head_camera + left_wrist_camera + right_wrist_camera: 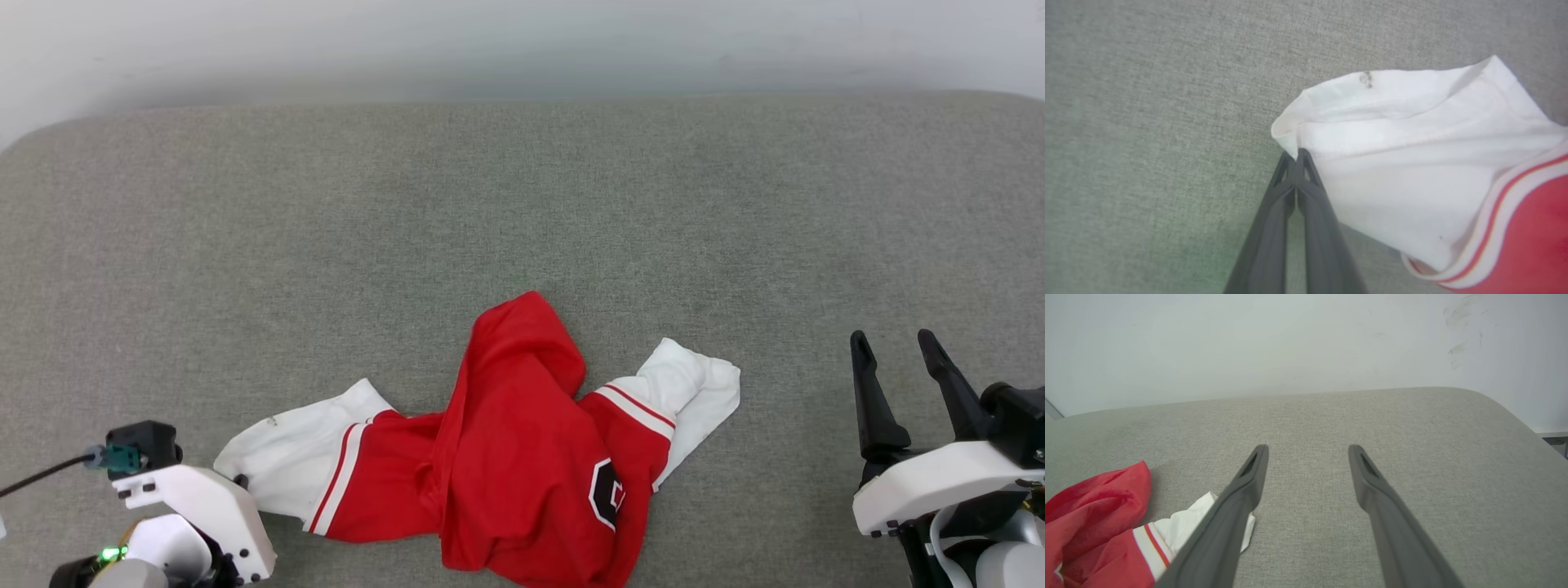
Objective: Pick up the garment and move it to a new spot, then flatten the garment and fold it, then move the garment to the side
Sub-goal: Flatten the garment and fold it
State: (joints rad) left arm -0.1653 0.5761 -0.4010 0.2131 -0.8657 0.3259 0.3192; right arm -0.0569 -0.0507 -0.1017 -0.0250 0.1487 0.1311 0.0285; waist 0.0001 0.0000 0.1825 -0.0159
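The garment [522, 457], a red jersey T-shirt with white sleeves and striped trim, lies crumpled on the grey cloth surface near its front edge. One white sleeve [294, 445] points left and the other [694, 392] points right. My left gripper [1295, 157] is shut, its tips pinching the hem of the left white sleeve [1412, 163]. In the head view the left gripper [239, 482] sits at that sleeve's outer end, mostly under its white wrist housing. My right gripper [892, 339] stands open to the right of the garment, apart from it. In the right wrist view the right gripper [1308, 449] is open, and the garment [1098, 506] lies at lower left.
The grey padded surface [522, 204] stretches wide behind and beside the garment, with rounded far corners. A pale wall [522, 41] runs along its far edge. A dark cable [41, 478] leads off the left wrist.
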